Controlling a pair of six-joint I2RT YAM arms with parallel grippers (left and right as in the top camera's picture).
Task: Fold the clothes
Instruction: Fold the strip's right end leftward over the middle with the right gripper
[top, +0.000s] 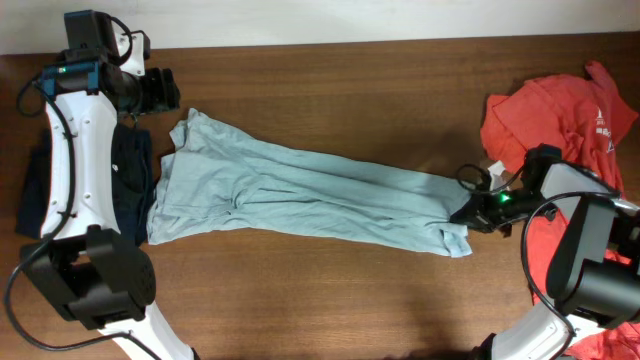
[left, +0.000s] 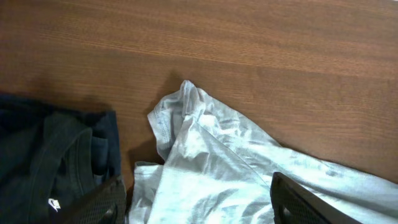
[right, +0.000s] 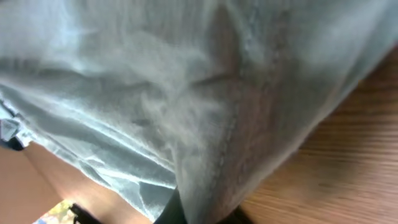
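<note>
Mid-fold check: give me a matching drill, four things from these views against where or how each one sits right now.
Things
1. pale grey-blue cotton T-shirt
2. orange-red cotton T-shirt with white print
3. navy cotton T-shirt
4. left hand

Places and states
A. heaped at the right end of the table
B. open, by the far left corner of the stretched shirt
C. bunched partly under the left arm
D. stretched across the middle, one end pinched in the shut right hand

Pairs: 1-D; 2-A; 3-C; 4-B

Wooden table (top: 350, 290) carries grey-blue shirt (top: 300, 190), navy shirt (top: 30, 205), orange-red shirt (top: 550, 115).
</note>
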